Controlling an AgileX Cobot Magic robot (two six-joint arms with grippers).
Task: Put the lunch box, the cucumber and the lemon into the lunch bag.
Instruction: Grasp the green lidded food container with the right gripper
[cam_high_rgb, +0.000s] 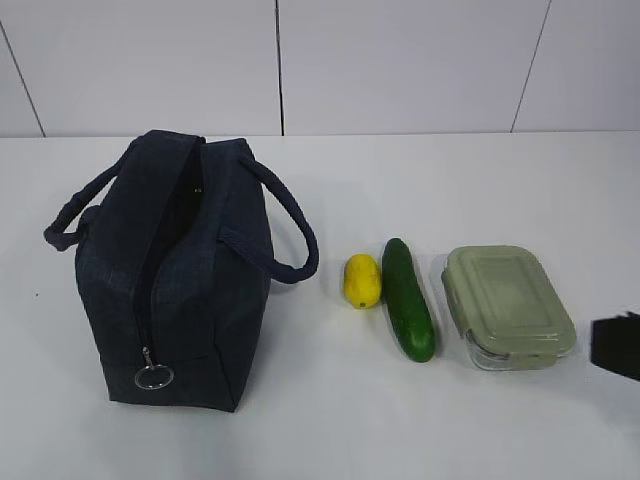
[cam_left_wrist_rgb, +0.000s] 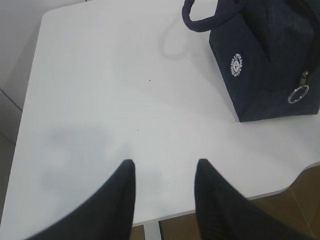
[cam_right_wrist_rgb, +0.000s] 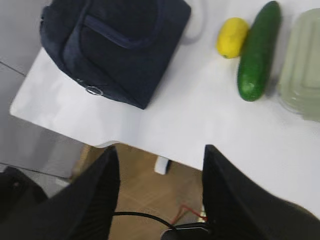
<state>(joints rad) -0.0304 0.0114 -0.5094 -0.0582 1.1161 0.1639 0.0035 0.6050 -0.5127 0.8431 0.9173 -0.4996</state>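
Observation:
The dark navy lunch bag (cam_high_rgb: 175, 280) stands on the left of the white table, its zipper ring pull (cam_high_rgb: 153, 377) low on the near end and a dark gap along its top. To its right lie the yellow lemon (cam_high_rgb: 362, 281), the dark green cucumber (cam_high_rgb: 408, 299) and the lunch box (cam_high_rgb: 507, 305) with its sage-green lid, side by side. My left gripper (cam_left_wrist_rgb: 165, 167) is open and empty over the table's near left edge, with the bag (cam_left_wrist_rgb: 265, 60) up to its right. My right gripper (cam_right_wrist_rgb: 161, 150) is open and empty beyond the table's front edge. Its view shows the bag (cam_right_wrist_rgb: 120, 45), lemon (cam_right_wrist_rgb: 231, 37), cucumber (cam_right_wrist_rgb: 258, 50) and lunch box (cam_right_wrist_rgb: 302, 65).
The white table (cam_high_rgb: 330, 420) has a wall behind it. A black part of my right arm (cam_high_rgb: 617, 345) shows at the right edge, next to the lunch box. Brown floor and a cable (cam_right_wrist_rgb: 145, 216) lie below the table's front edge.

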